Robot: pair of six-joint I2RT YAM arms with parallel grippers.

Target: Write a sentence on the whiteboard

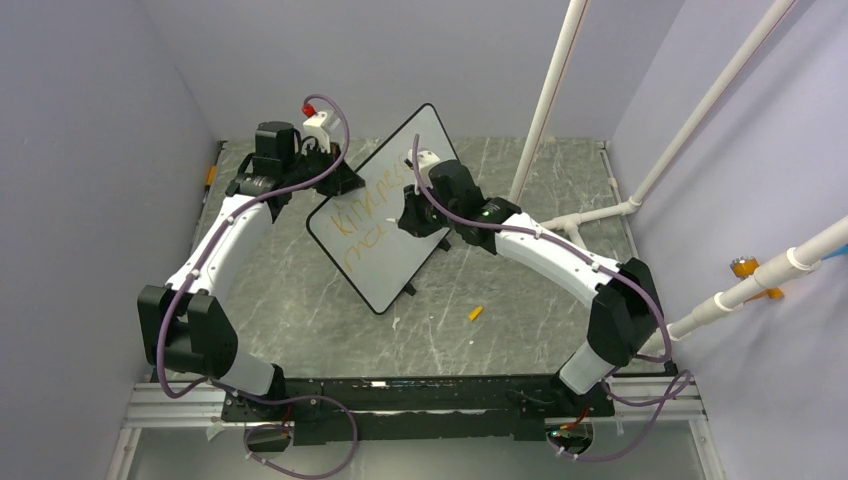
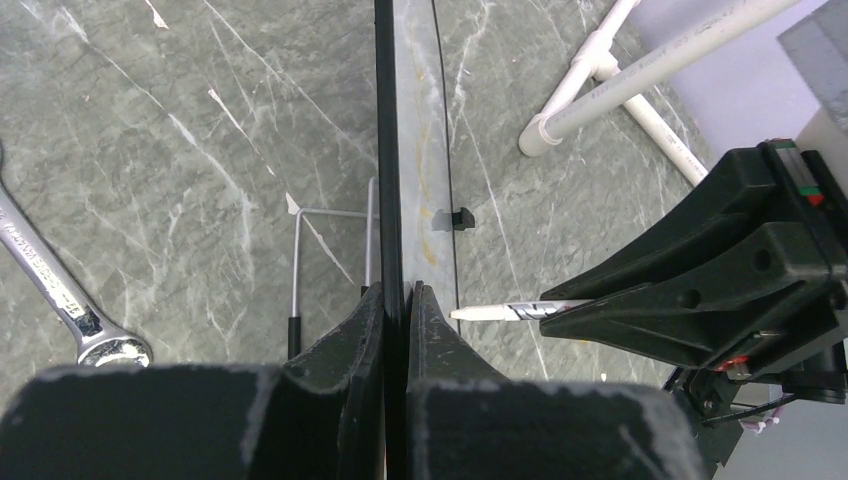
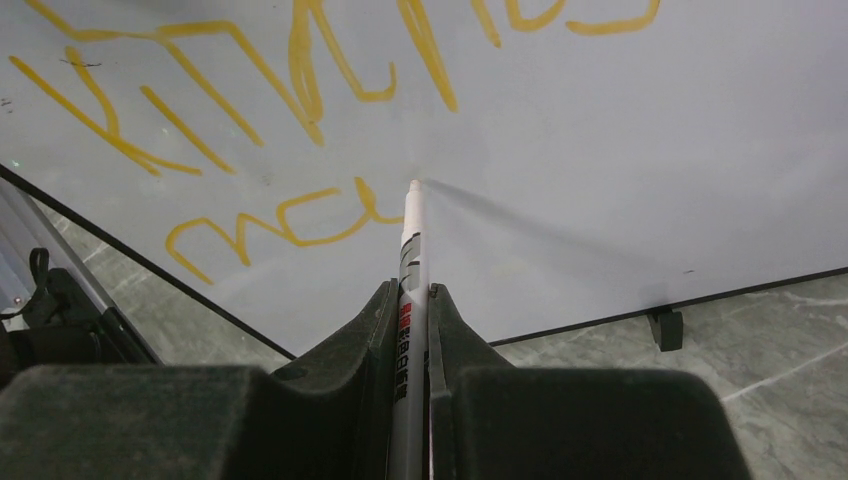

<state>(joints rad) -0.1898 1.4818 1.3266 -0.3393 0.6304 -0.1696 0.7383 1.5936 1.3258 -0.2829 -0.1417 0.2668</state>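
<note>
The whiteboard (image 1: 390,275) stands tilted on the table with orange-yellow lettering (image 1: 362,218) in two lines. My left gripper (image 1: 335,178) is shut on the board's upper left edge; in the left wrist view its jaws (image 2: 398,292) pinch the black frame (image 2: 388,150) seen edge-on. My right gripper (image 1: 413,215) is shut on a slim white marker (image 3: 411,235). The marker's tip touches the whiteboard (image 3: 620,170) just right of the second line's last stroke. The sentence (image 3: 290,80) fills the top of the right wrist view. The marker also shows in the left wrist view (image 2: 505,311).
A small orange cap (image 1: 475,313) lies on the grey marble table right of the board. A steel wrench (image 2: 50,285) lies left of the board. The board's wire stand (image 2: 297,260) is behind it. White pipes (image 1: 545,100) rise at the back right.
</note>
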